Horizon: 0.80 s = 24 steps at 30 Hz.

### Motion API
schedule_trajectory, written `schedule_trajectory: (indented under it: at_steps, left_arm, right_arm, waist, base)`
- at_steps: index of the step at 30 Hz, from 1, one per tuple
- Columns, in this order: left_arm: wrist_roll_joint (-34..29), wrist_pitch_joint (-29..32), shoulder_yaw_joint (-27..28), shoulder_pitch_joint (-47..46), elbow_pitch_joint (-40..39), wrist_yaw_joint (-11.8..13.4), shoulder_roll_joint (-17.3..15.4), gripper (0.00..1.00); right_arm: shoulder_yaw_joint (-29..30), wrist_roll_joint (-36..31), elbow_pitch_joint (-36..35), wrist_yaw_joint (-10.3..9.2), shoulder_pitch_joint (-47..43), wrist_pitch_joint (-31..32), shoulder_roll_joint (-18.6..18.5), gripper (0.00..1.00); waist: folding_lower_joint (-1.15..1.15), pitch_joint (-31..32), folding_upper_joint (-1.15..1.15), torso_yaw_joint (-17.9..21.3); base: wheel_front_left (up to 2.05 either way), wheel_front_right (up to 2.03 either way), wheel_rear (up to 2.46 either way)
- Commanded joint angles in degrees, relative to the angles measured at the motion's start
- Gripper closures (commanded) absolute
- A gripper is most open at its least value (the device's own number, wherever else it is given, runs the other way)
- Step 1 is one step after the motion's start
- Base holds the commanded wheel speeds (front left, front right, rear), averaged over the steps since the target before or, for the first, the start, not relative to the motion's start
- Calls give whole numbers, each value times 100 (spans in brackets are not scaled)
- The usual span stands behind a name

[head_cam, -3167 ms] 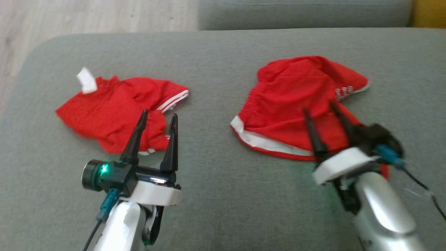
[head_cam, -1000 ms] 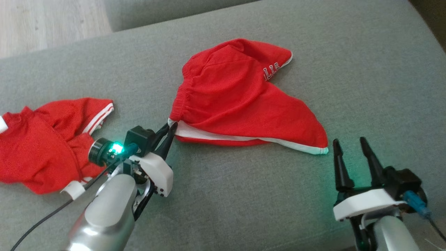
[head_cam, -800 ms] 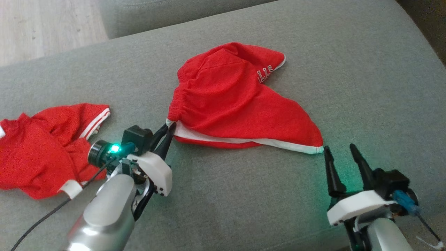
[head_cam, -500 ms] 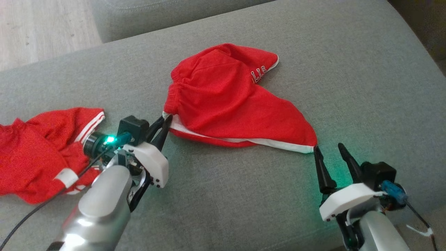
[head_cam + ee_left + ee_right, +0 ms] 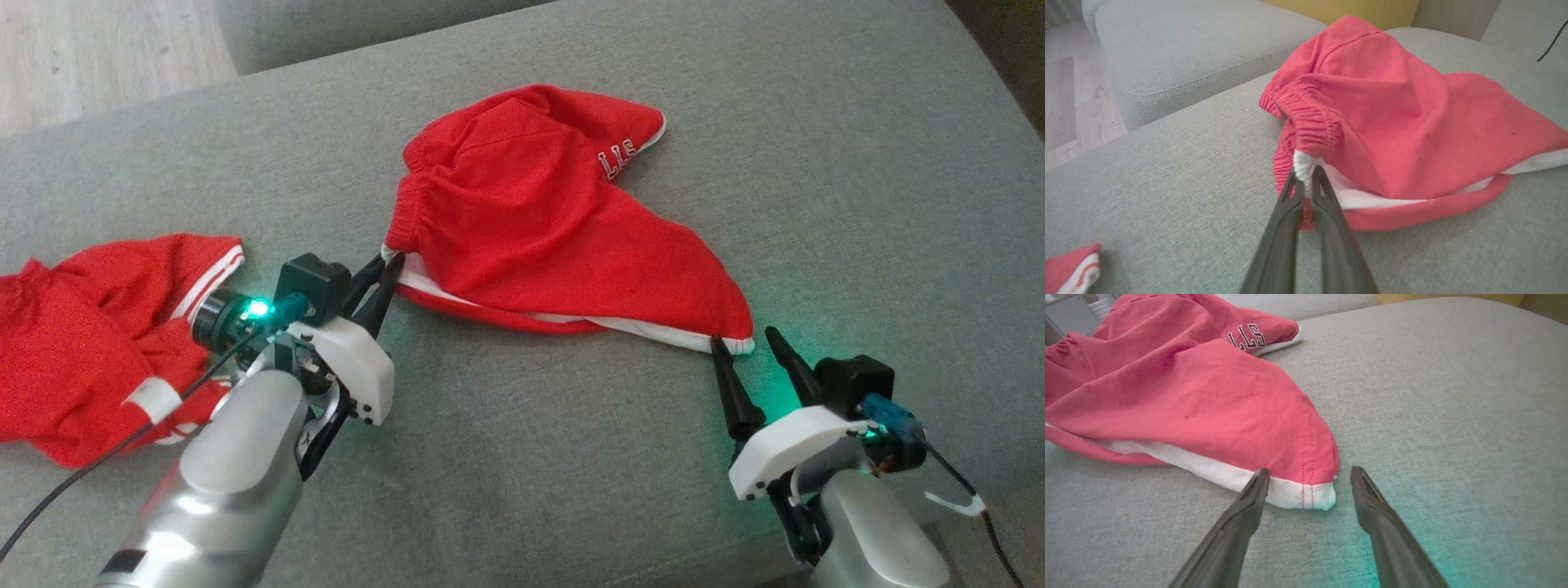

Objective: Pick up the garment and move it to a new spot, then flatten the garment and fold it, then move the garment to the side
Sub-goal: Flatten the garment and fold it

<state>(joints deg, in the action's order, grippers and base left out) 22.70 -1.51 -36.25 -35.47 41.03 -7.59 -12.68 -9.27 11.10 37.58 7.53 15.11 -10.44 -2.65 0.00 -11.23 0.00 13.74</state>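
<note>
Right gripper (image 5: 744,336) brought forward to hem corner of shorts (image 5: 531,220), jaws spread astride it. Left gripper (image 5: 388,263) clamped on waistband corner. Shorts crumpled on sofa (image 5: 816,163); flattening, folding, moving aside judged undone.

Grey fabric sofa seat (image 5: 816,163) — pale wood floor (image 5: 98,57) beyond (yellow cushion (image 5: 1392,10) behind).

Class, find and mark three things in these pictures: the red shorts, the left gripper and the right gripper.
red shorts (image 5: 539,237): head view, middle of the red cloth.
left gripper (image 5: 1304,175): left wrist view, between its fingertips, pinched on the white trim.
right gripper (image 5: 1310,470): right wrist view, midway between its open fingertips.
</note>
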Motion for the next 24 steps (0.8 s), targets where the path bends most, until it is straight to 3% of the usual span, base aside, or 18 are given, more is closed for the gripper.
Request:
schedule_trajectory:
  at_steps: [1, 16, 17, 18, 19, 22, 24]
  left_arm:
    - [65, -34, 159, -326, -147, 19, -193, 100]
    - [142, -57, 81, -341, -86, 28, -215, 100]
    - [146, -56, 75, -344, -86, 30, -216, 100]
    - [152, -55, 70, -348, -87, 30, -215, 100]
    - [155, -55, 64, -352, -86, 33, -214, 100]
    - [171, -61, 53, -362, -79, 38, -218, 100]
    - [183, -72, 49, -362, -72, 39, -225, 100]
  right_arm:
    - [-173, 27, -53, -4, 180, -74, -23, 0]
    - [-467, 165, 398, -4, 391, -153, -22, 0]
    - [-483, 175, 411, -4, 399, -158, -22, 14]
    - [-495, 184, 425, -4, 408, -165, -22, 44]
    - [-504, 195, 443, -4, 415, -171, -22, 62]
    - [-507, 194, 514, -4, 442, -191, -22, 99]
    - [-507, 189, 546, -4, 456, -209, -22, 100]
  waist:
    - [0, -22, 0, -19]
    - [0, -2, 0, -11]
    - [0, -5, 0, -12]
    - [0, -7, 0, -16]
    - [0, -9, 0, -21]
    - [0, -11, 0, -42]
    - [0, -7, 0, -50]
  base:
    - [0, 0, 0]
    - [0, 0, 0]
    - [0, 0, 0]
    - [0, 0, 0]
    - [0, 0, 0]
    - [0, 0, 0]
    - [0, 0, 0]
